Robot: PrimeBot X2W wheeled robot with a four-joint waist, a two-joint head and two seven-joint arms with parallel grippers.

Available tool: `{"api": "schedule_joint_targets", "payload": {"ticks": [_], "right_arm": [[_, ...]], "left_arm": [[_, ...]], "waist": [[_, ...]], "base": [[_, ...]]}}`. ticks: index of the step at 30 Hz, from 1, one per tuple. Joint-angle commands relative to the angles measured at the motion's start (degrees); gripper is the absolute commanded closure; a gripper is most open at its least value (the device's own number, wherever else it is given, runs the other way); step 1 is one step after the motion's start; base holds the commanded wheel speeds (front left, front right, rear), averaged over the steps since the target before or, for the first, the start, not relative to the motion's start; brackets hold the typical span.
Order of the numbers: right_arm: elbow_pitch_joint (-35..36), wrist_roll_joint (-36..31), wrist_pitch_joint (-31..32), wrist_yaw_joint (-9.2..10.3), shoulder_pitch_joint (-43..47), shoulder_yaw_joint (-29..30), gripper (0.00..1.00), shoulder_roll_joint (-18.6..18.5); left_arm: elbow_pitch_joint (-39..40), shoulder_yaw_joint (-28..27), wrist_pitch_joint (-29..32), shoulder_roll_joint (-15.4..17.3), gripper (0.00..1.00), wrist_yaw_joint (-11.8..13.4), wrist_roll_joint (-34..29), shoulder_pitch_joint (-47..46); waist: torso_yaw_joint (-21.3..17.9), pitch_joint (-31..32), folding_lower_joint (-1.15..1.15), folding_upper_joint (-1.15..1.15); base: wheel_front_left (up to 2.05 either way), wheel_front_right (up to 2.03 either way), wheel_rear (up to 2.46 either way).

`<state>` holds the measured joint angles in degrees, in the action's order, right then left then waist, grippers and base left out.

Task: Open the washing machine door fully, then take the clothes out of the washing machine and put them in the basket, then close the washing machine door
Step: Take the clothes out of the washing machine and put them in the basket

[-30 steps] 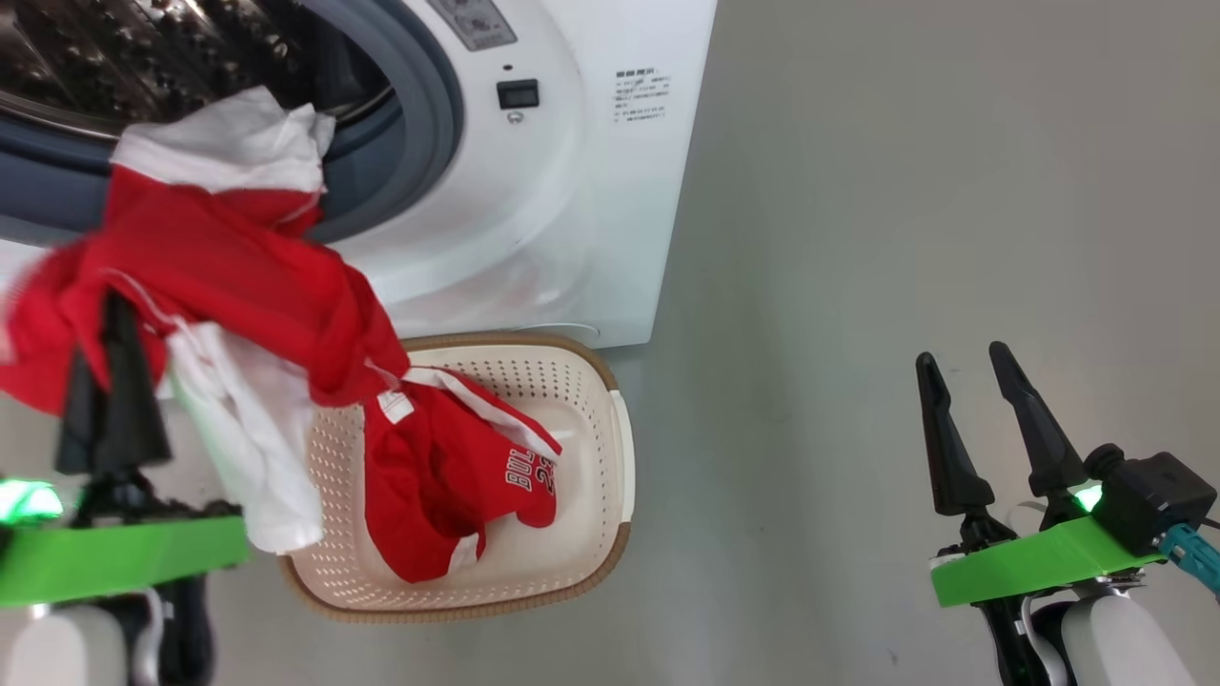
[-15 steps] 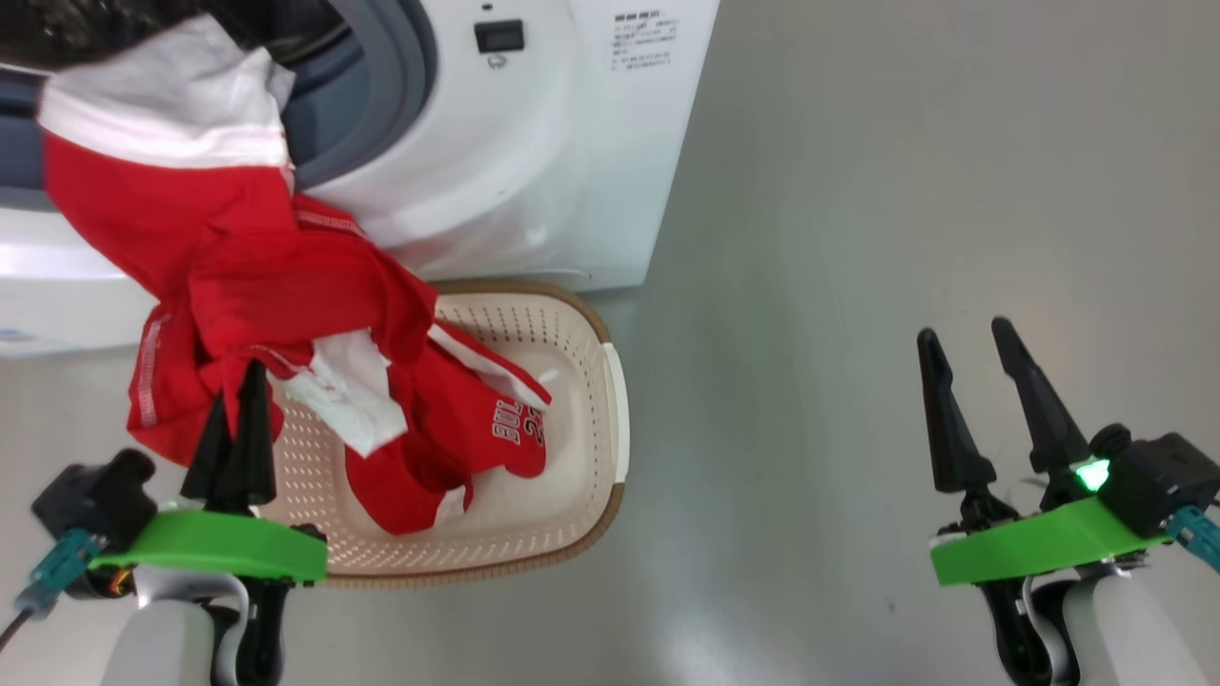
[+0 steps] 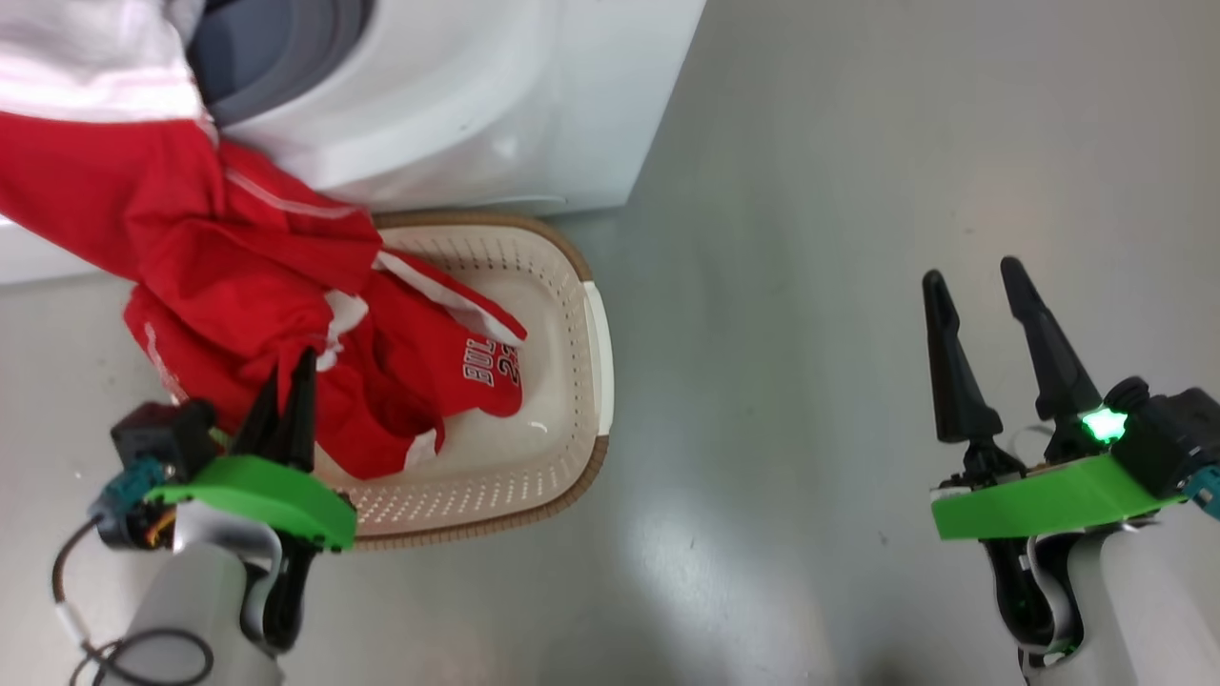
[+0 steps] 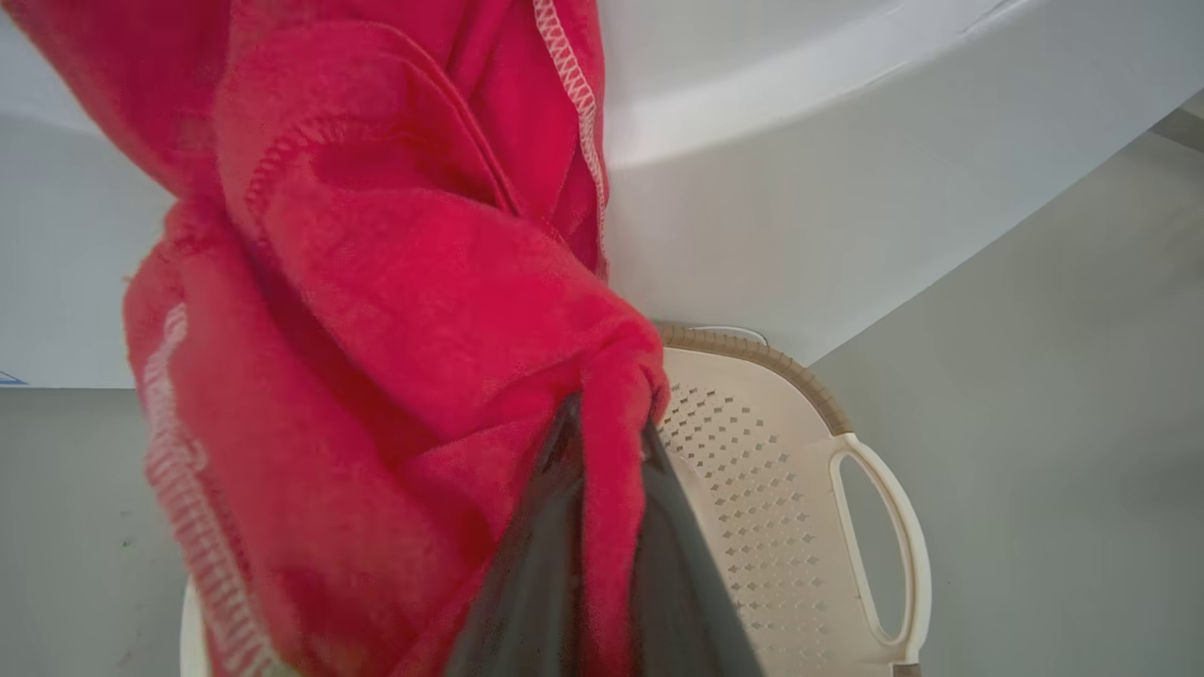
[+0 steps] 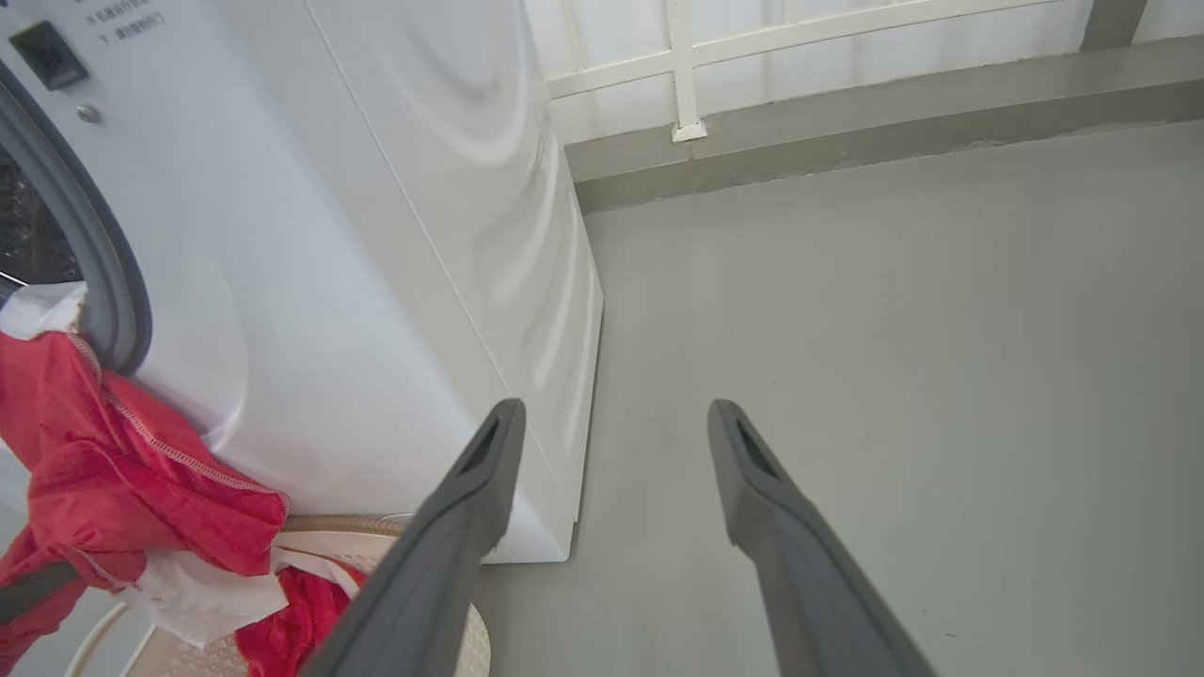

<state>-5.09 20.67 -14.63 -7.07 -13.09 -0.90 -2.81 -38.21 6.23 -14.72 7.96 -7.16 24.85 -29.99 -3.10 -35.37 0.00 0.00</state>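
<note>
My left gripper (image 3: 289,373) is shut on a fold of red clothes (image 3: 191,257), which stretch from the washing machine (image 3: 457,105) opening down over the cream basket (image 3: 581,333). The left wrist view has that red cloth (image 4: 395,310) pinched between my dark fingers (image 4: 677,583) above the basket (image 4: 781,489). A red jersey printed "BULL" (image 3: 457,362) lies in the basket. White fabric (image 3: 86,57) hangs at the drum's mouth. My right gripper (image 3: 972,276) stands open over bare floor, far right of the basket. The washing machine door is out of view.
Grey floor (image 3: 810,286) spreads to the right of the machine and basket. In the right wrist view a low grey kerb and white railing (image 5: 828,94) run along the far side, behind the machine's white side panel (image 5: 451,235).
The head camera has tilted down, so the machine slid up the picture. My left gripper has drawn the red clothes down and right, over the basket's left side. The right gripper stays open.
</note>
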Motion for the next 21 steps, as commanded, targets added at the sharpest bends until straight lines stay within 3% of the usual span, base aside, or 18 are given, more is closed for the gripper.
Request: {"api": "schedule_joint_targets", "payload": {"ticks": [1,18,21], "right_arm": [[1.7,0.3,-0.4,-0.42,-0.5,-1.4,0.00,-0.1],[2.7,-0.2,-0.4,-0.42,-4.0,-1.8,0.00,-0.1],[2.7,-0.2,-0.4,-0.42,-4.1,-1.8,0.00,-0.1]], "left_arm": [[0.3,-1.2,-0.3,2.1,1.00,-0.3,0.2,-0.5],[-8.1,1.0,-0.3,4.0,1.00,-0.3,1.8,-10.1],[-8.4,0.9,-0.3,4.0,0.89,-0.3,1.9,-10.3]], "waist": [[-0.4,-2.3,0.00,0.00],[-0.2,-7.7,0.00,0.00],[-0.2,-7.5,0.00,0.00]], "base": [[0.00,0.00,0.00],[0.00,0.00,0.00],[0.00,0.00,0.00]]}}
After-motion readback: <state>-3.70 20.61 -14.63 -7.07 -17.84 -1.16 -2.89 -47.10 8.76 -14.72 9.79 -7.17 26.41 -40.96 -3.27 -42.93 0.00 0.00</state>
